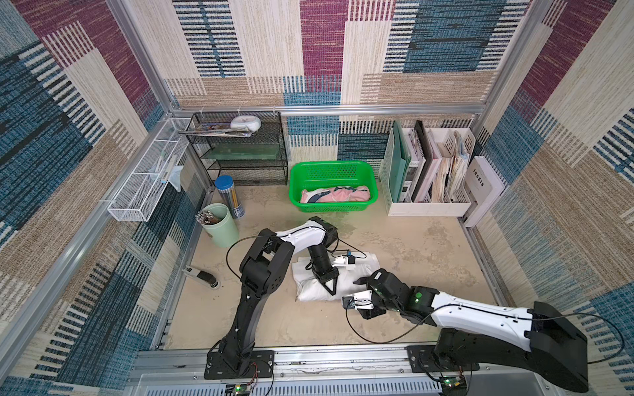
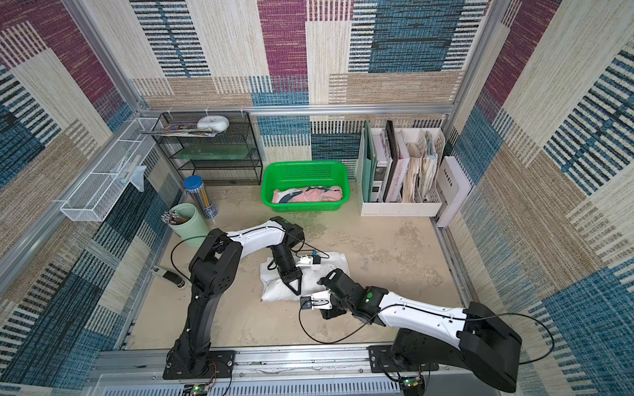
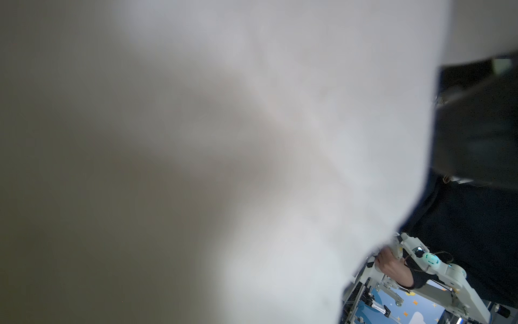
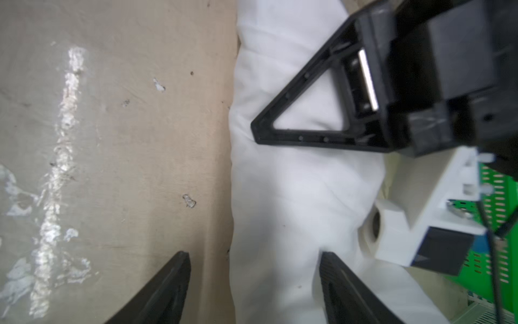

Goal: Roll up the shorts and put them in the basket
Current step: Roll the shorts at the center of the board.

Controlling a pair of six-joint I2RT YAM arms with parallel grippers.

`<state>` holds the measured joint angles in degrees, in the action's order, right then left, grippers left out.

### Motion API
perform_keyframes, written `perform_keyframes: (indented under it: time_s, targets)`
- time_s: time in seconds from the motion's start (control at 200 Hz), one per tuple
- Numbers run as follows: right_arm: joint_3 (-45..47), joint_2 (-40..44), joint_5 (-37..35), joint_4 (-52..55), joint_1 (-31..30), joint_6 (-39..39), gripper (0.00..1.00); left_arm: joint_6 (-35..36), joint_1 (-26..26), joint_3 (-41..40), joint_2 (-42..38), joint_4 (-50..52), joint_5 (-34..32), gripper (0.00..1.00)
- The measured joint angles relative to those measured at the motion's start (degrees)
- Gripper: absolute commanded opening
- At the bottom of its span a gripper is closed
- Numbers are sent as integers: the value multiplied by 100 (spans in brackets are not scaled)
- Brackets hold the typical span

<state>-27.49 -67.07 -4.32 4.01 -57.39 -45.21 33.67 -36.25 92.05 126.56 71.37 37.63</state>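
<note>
1. The left gripper (image 1: 332, 288) has its black triangular fingers nearly closed, and the tips are pressed down into the white shorts (image 1: 310, 291), where they appear to pinch a fold. The wrinkles in the cloth run toward the tips in the right wrist view.
2. The left arm reaches in from the side of the green basket (image 1: 329, 164), and its fingers point away from the basket.
3. The right gripper (image 4: 253, 255) is wide open and holds nothing. It sits at the edge of the white shorts farthest from the green basket. One finger is over the bare table (image 4: 112, 140) and the other is over the cloth.
4. The white shorts lie bunched and partly folded on the table, in front of the green basket and well apart from it.
5. The left wrist view is almost filled with blurred white cloth (image 3: 308, 140), very close to the lens.
6. The pink shorts (image 1: 343, 195), with a dark print, lie rolled inside the green basket.
7. A black wire shelf (image 1: 240, 151) stands just to the left of the green basket.
8. A white file holder (image 1: 429, 205) full of papers stands just to the right of the basket.
9. A pale green cup (image 1: 223, 226) of pens stands farther left of the basket, nearer the robot.
</note>
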Motion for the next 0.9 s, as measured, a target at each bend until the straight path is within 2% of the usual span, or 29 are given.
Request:
perform_keyframes:
  time_s: [0.15,0.215,0.24,0.33,0.416,0.471,0.641,0.761,0.766,0.781,0.791,0.896]
  targets:
    - [39,-601,-61,-476,234,-4,74,22,2,-20,-4,0,13,22]
    - [26,-837,-70,-599,348,-15,67,50,7,-61,-37,-15,31,23]
    - [9,-901,-37,-651,393,-15,60,68,4,-74,-52,-22,28,24]
    - [-50,-1062,13,-813,562,-46,22,107,4,-101,-85,-50,28,27]
    - [-103,-1143,138,-846,643,-46,0,129,7,-127,-96,-68,92,30]
    - [-168,-1169,214,-763,680,-9,0,149,9,-144,-120,-79,111,36]
    - [-570,-1141,588,-144,898,94,0,144,20,-264,-466,-216,-37,62]
    - [-885,-1058,1010,459,1128,282,0,83,105,-472,-984,-409,-190,66]
    - [-892,-1058,1023,479,1134,286,0,85,109,-479,-1001,-411,-192,68]
    - [-927,-1056,1078,564,1158,319,0,79,129,-509,-1084,-433,-208,92]
    - [-942,-1056,1102,605,1174,334,0,79,138,-525,-1121,-452,-216,97]
    - [-1113,-1071,1414,1099,1287,492,0,-66,236,-710,-1589,-673,-398,100]
